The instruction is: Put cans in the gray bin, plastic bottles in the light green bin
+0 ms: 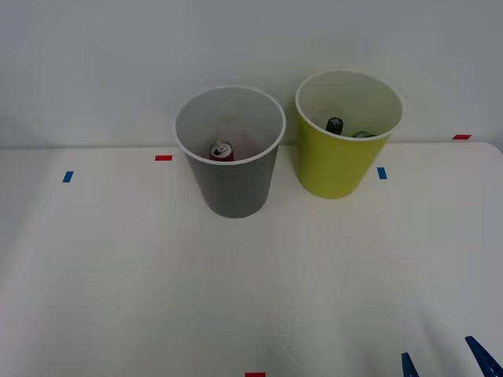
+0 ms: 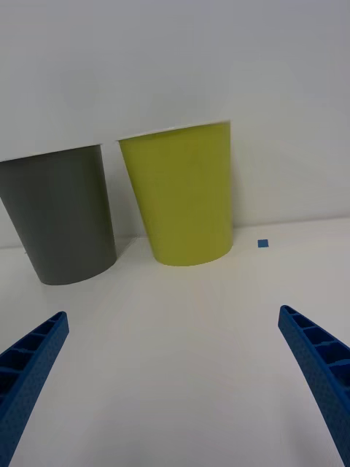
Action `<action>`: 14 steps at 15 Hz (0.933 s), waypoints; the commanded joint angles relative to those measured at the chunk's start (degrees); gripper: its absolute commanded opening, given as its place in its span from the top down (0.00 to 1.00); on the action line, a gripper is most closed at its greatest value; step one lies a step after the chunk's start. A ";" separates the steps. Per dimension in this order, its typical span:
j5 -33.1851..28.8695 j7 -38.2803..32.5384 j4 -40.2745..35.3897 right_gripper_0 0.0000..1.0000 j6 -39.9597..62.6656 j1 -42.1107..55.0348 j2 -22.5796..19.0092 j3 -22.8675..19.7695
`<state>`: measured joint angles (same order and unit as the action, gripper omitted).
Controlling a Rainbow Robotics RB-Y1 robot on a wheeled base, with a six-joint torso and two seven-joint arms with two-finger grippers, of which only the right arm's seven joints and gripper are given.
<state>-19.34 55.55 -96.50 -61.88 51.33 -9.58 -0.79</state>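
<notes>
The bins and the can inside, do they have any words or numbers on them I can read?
No readable text anywhere.
Gray bin: plain, no label.
Light green bin: plain, no label.
Can in the gray bin: any print is too small to read.
Bottle cap in the green bin: no readable marking.

right gripper (image 1: 446,364) low, fingers (image 2: 33,357) spread wide

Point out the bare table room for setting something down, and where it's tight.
Free: the wide stretch from the gray bin and light green bin forward to the open tool. Tight: the narrow gap between the bins, and behind them, where the wall stands close.
</notes>
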 commanded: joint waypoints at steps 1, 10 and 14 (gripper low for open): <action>0.00 0.00 0.00 0.00 0.00 0.00 0.00 0.00; 0.00 0.00 0.00 0.00 0.00 0.00 0.00 0.00; 0.00 0.00 0.00 0.00 0.00 0.00 0.00 0.00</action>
<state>-19.34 55.55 -96.50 -61.88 51.33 -9.58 -0.79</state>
